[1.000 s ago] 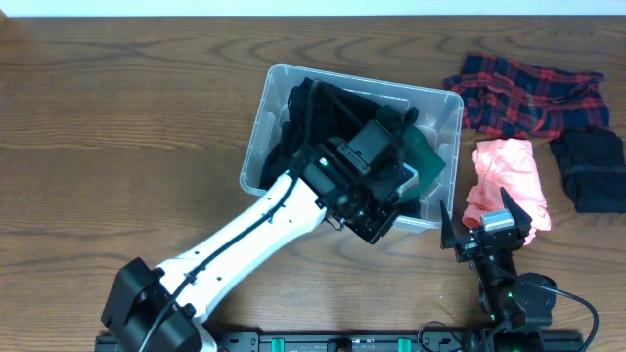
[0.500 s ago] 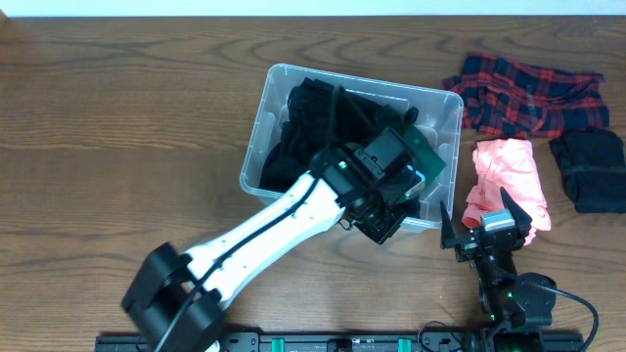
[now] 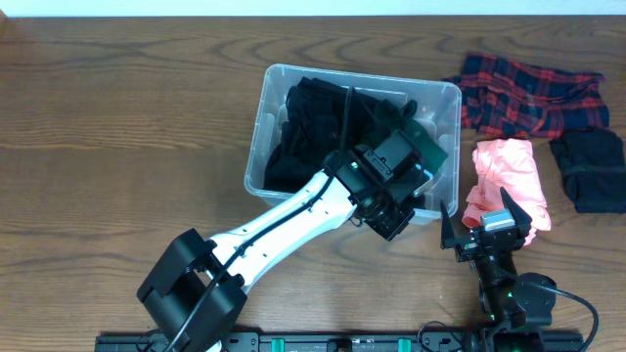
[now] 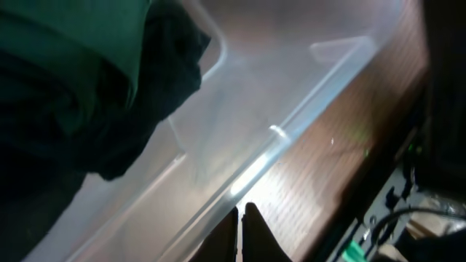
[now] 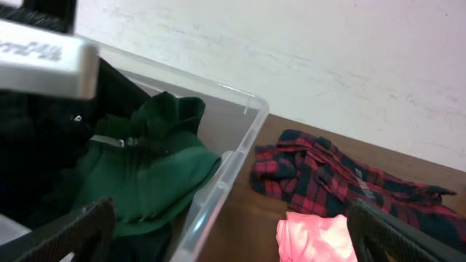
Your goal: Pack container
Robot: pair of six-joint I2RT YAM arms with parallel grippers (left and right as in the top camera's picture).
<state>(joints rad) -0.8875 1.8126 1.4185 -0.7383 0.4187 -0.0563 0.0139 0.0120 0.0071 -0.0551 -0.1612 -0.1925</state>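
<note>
Shifting toward the near right corner of the container (image 3: 266,127), which sits mid-tabletop, the left hand (image 4: 242,222) has its fingers together and empty. The green garment (image 3: 430,152) is left inside. The right hand (image 3: 485,227) waits spread beside the pink garment (image 3: 509,176), probably next in.

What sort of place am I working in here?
Probably a lab bench set up for clothes packing: a wooden table, a clear container holding dark garments, a plaid shirt lying loose beside it, and a plain white wall behind.
</note>
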